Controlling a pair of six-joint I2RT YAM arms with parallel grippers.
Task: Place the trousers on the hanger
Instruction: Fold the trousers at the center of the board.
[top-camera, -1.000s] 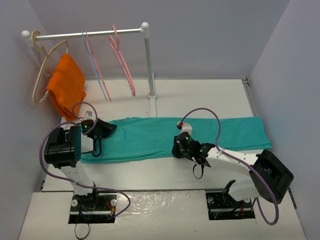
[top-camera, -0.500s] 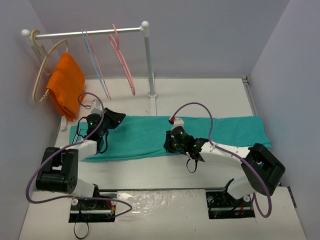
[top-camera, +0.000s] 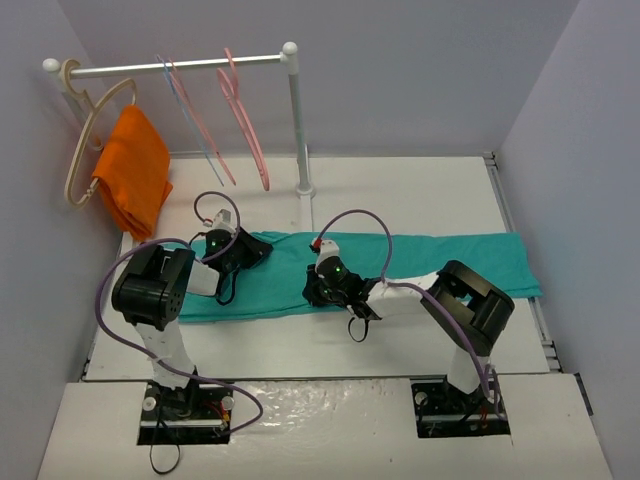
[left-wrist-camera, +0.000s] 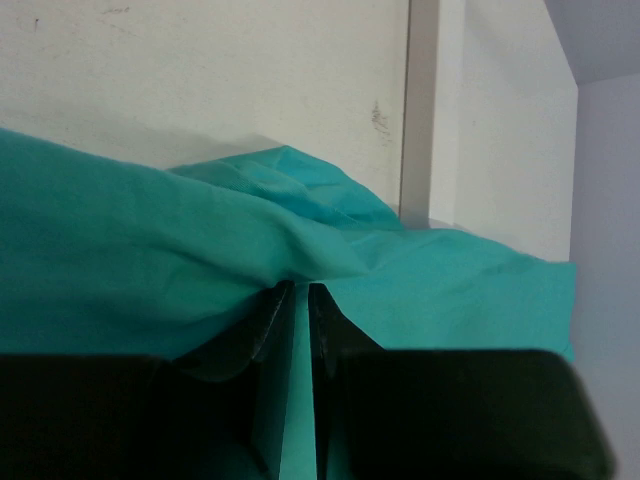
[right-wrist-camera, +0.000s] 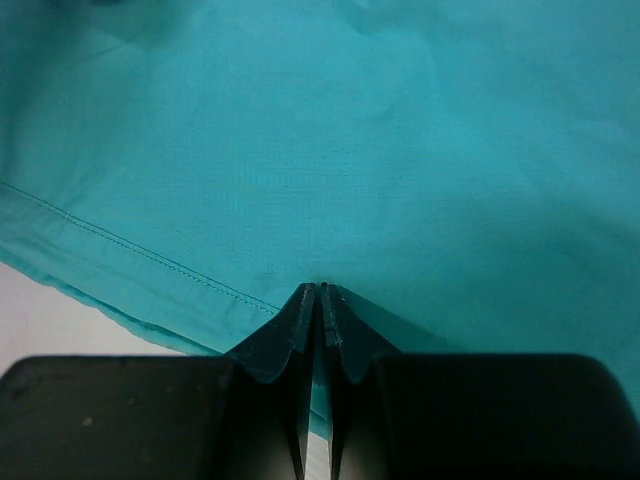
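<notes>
Two sets of jaws are down on the cloth. Your left gripper is pinched nearly closed, with a fold of the trousers gathered into its tips at the far edge, toward the left end. Your right gripper is closed tip to tip at the near edge, just inside the stitched seam. I can't tell whether it has caught any cloth. The trousers lie stretched left to right across the table, mostly flat. The hanger hangs with an orange cloth over it on the rail at the far left, well apart from them. By my read you're at the grasping step, with the trousers not draped yet. Next you need a sure hold on both edges, then a level lift toward that hanger.
</notes>
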